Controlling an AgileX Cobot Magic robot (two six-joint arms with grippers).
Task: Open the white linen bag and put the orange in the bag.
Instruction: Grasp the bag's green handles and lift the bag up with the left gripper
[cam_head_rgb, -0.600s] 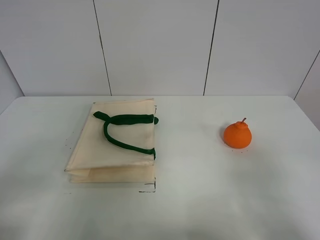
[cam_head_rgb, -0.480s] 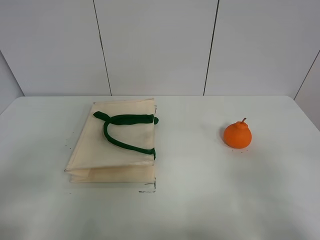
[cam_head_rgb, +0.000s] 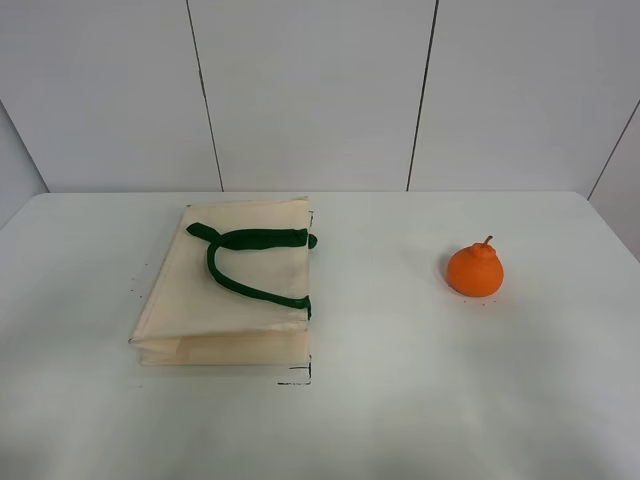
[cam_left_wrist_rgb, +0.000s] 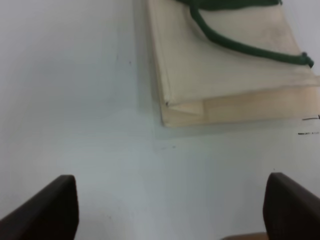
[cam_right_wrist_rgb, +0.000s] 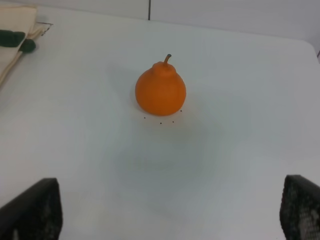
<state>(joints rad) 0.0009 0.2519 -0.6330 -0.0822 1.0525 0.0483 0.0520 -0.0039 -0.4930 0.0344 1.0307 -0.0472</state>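
The white linen bag lies flat and folded on the left of the white table, its dark green strap handles on top. It also shows in the left wrist view. The orange stands upright on the right of the table, apart from the bag, and shows in the right wrist view. My left gripper is open and empty, short of the bag's near corner. My right gripper is open and empty, short of the orange. Neither gripper shows in the exterior view.
The table is white, with a pale panelled wall behind its far edge. Small black marks lie on the table by the bag's near right corner.
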